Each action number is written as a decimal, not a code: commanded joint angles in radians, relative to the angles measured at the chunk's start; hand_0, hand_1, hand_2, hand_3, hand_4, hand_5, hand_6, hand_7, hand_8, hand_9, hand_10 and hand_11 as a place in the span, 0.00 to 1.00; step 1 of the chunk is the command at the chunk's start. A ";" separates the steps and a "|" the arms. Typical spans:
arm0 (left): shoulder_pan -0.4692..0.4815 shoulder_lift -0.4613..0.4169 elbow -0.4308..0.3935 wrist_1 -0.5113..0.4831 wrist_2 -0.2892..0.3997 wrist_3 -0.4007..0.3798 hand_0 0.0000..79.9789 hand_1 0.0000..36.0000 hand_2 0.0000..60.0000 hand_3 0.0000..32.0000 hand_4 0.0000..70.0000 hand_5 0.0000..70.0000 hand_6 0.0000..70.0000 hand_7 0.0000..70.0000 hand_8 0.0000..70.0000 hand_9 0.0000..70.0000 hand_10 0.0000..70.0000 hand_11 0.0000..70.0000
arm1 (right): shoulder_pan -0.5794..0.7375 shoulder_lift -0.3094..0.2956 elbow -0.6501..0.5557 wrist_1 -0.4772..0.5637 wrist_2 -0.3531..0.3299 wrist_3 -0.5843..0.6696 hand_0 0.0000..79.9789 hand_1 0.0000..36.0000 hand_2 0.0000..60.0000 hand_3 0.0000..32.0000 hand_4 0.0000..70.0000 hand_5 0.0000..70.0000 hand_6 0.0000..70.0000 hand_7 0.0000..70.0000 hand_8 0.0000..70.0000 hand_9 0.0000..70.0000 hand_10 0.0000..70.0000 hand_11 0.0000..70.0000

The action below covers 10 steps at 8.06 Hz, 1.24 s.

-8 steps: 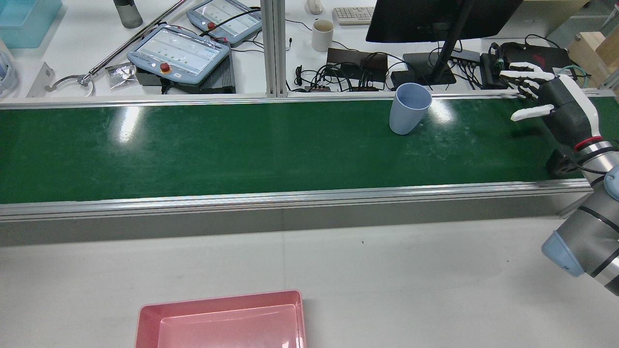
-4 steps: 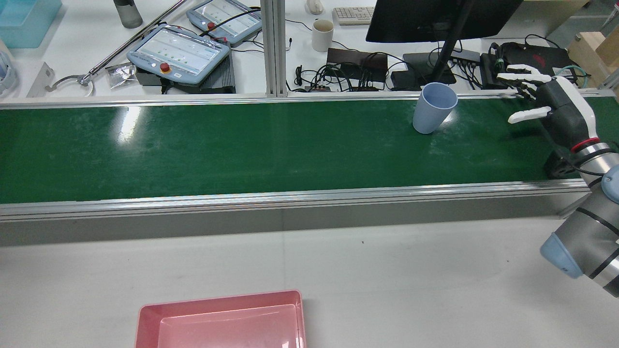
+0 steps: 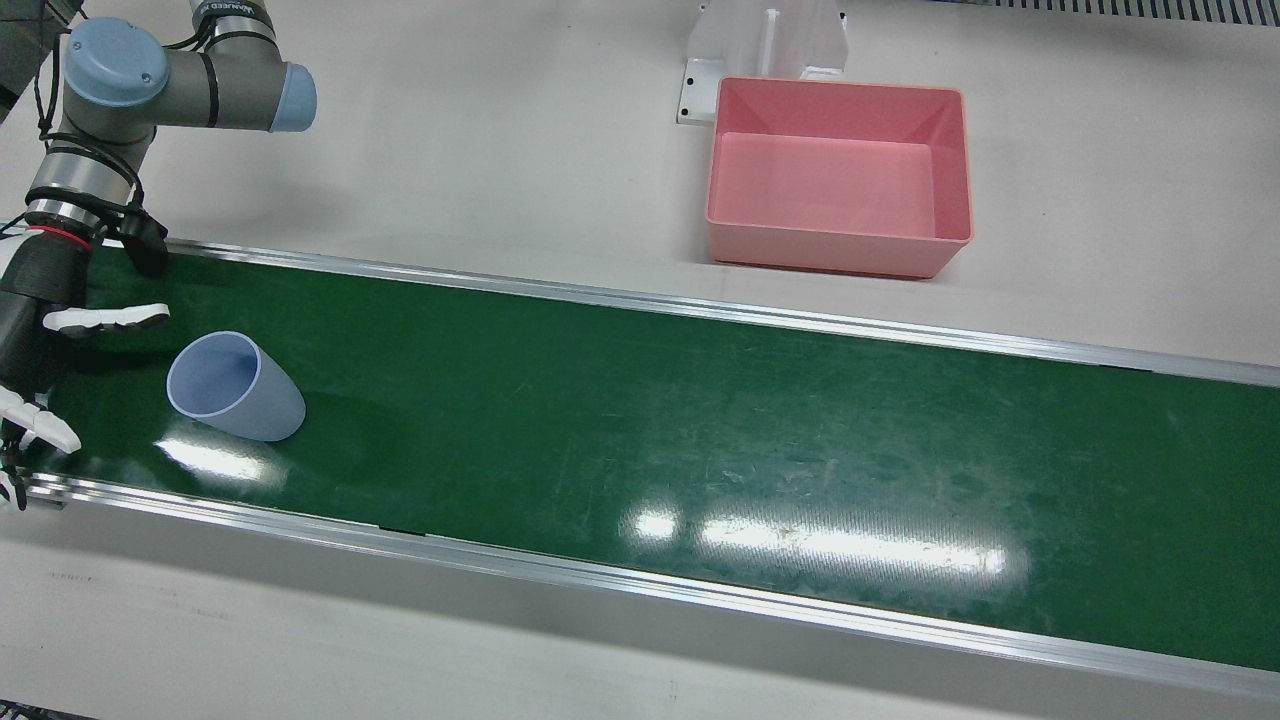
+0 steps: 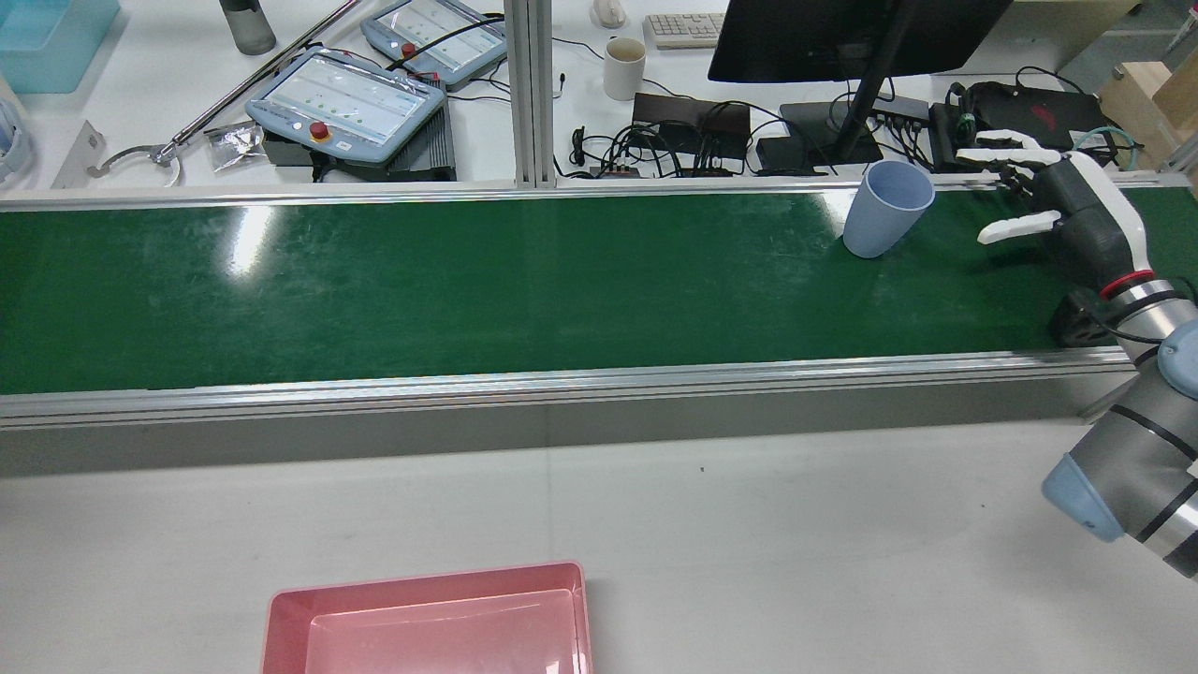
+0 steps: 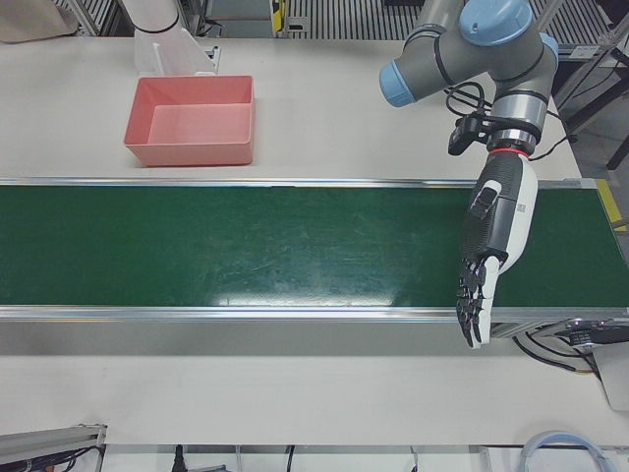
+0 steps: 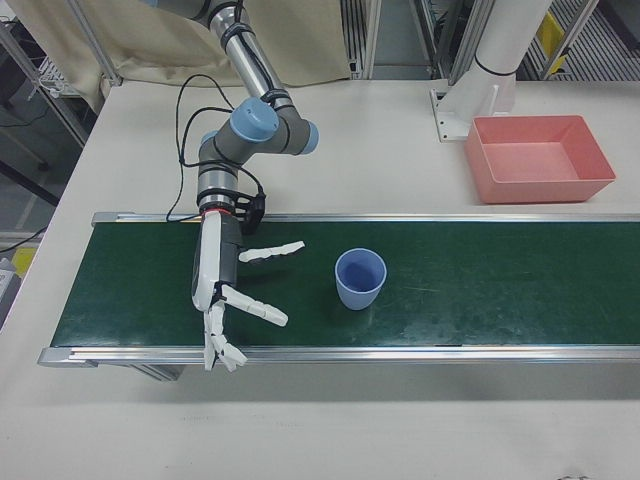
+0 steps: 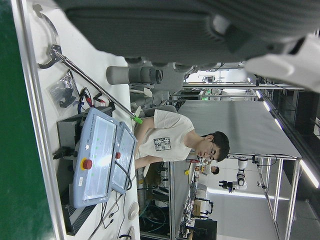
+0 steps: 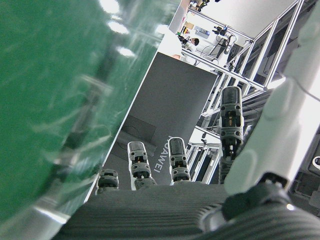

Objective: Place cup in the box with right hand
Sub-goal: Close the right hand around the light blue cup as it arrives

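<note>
Pale blue plastic cup (image 6: 360, 279) stands upright, mouth up, on the green conveyor belt (image 6: 480, 290), just beside the right hand (image 6: 232, 290), which is spread and empty; contact apparently absent. Left hand (image 5: 486, 258): splayed, far off.

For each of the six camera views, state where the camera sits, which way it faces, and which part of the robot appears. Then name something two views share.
Front view: overhead; cup, right hand.
Rear view: high behind; conveyor belt, pink box.
Left-front view: operators' side; left hand.
Right-front view: operators' side; right hand, cup.
Left hand view: on its side; operator desk, hand's underside.
Right hand view: on its side; belt, fingers.
Shared: front and rear views both show the cup.
</note>
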 commanded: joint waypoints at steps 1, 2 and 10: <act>0.000 0.000 0.000 0.000 0.000 0.000 0.00 0.00 0.00 0.00 0.00 0.00 0.00 0.00 0.00 0.00 0.00 0.00 | -0.004 0.001 -0.002 0.000 0.001 0.001 0.63 0.08 0.00 1.00 0.51 0.07 0.05 0.46 0.19 0.23 0.10 0.15; 0.000 0.000 0.000 0.000 0.000 0.000 0.00 0.00 0.00 0.00 0.00 0.00 0.00 0.00 0.00 0.00 0.00 0.00 | -0.004 0.001 -0.002 0.000 0.001 0.001 0.63 0.08 0.00 1.00 0.51 0.07 0.05 0.46 0.19 0.23 0.10 0.15; 0.000 0.000 0.000 0.000 0.000 0.000 0.00 0.00 0.00 0.00 0.00 0.00 0.00 0.00 0.00 0.00 0.00 0.00 | -0.004 0.006 0.002 -0.035 0.009 -0.007 0.64 0.11 0.00 0.82 0.54 0.08 0.09 0.58 0.22 0.31 0.14 0.21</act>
